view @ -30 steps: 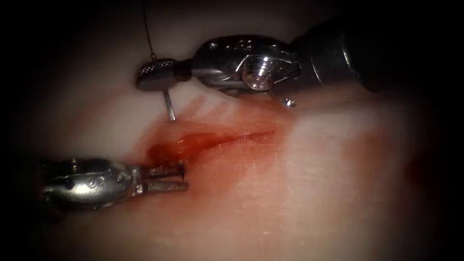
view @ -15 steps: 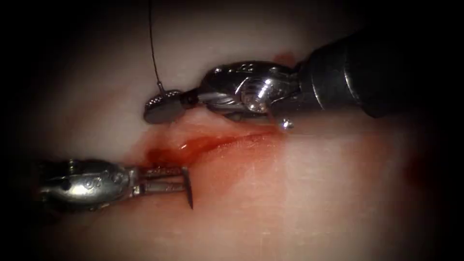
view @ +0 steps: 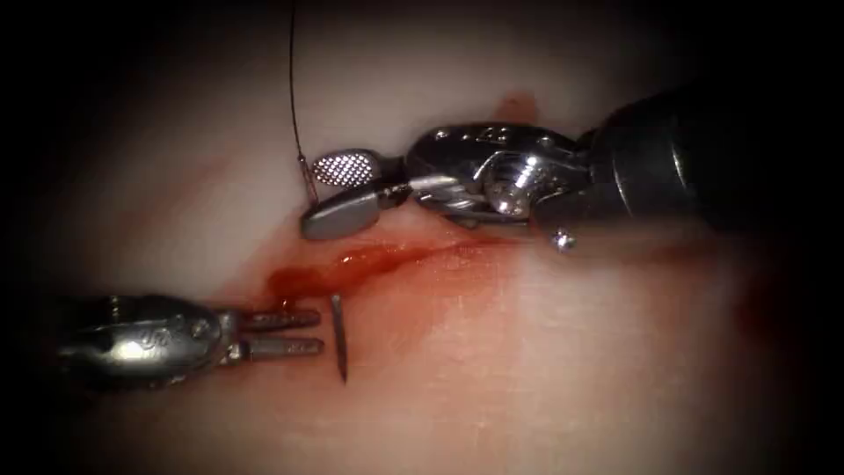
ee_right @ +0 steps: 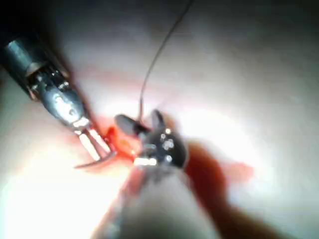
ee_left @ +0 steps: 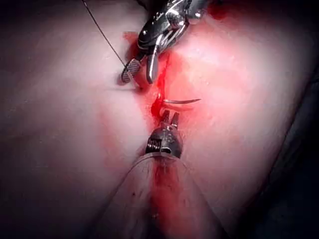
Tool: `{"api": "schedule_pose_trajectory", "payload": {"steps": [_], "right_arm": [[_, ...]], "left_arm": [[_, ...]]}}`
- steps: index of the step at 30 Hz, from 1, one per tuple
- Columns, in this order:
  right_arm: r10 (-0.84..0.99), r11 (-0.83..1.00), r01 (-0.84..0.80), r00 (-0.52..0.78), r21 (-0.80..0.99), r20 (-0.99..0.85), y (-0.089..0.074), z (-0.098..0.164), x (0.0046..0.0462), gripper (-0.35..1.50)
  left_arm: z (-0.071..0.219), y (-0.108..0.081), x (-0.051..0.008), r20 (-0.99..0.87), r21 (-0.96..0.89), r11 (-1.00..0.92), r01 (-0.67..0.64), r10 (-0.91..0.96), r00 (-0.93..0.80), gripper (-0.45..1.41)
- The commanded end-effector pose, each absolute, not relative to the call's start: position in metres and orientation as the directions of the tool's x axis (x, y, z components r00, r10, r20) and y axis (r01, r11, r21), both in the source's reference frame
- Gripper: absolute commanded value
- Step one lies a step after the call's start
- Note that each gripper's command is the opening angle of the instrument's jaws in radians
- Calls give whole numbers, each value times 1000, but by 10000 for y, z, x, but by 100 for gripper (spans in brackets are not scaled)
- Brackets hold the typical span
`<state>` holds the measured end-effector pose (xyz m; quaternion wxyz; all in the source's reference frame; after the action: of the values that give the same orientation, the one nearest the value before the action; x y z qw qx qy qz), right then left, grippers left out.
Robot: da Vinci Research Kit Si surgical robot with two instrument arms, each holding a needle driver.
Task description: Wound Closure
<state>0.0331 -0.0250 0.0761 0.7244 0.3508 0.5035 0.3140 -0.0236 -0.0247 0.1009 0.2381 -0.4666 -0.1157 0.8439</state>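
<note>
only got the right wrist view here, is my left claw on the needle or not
Observer: No. In the left wrist view the left claw stands open just short of the needle, holding nothing.
Operator: is the needle in the tissue
Observer: Yes. In the endoscope view its pointed end sticks out of the tissue on the left claw's side of the cut.
Operator: and the other arm
Observer: The right claw is open and empty, across the cut, beside the thread.

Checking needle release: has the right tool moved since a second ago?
Yes. The right tool has shifted rightward along the cut, jaws now open, off the needle.
</note>
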Motion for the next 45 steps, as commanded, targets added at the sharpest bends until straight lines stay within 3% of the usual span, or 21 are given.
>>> {"api": "schedule_pose_trajectory", "payload": {"steps": [1, 12, 17, 25, 45], "right_arm": [[804, 571, -123, 285, 812, -522, -239, 765, 323, 111], [800, 593, -185, 254, 784, -544, -229, 782, 300, 110], [794, 600, -185, 259, 778, -551, -233, 793, 300, 106], [793, 601, -187, 261, 777, -551, -233, 794, 300, 105], [792, 603, -188, 259, 775, -553, -236, 797, 302, 103]], "left_arm": [[1012, -253, -242, -734, -415, -863, -289, 505, -453, 9], [970, -241, -246, -816, -293, -931, -218, 363, -450, 11], [954, -238, -260, -878, -173, -968, -182, 235, -417, 36], [956, -243, -278, -895, -127, -983, -134, 171, -411, 49], [960, -260, -291, -906, -130, -990, -48, 138, -400, 47]]}}
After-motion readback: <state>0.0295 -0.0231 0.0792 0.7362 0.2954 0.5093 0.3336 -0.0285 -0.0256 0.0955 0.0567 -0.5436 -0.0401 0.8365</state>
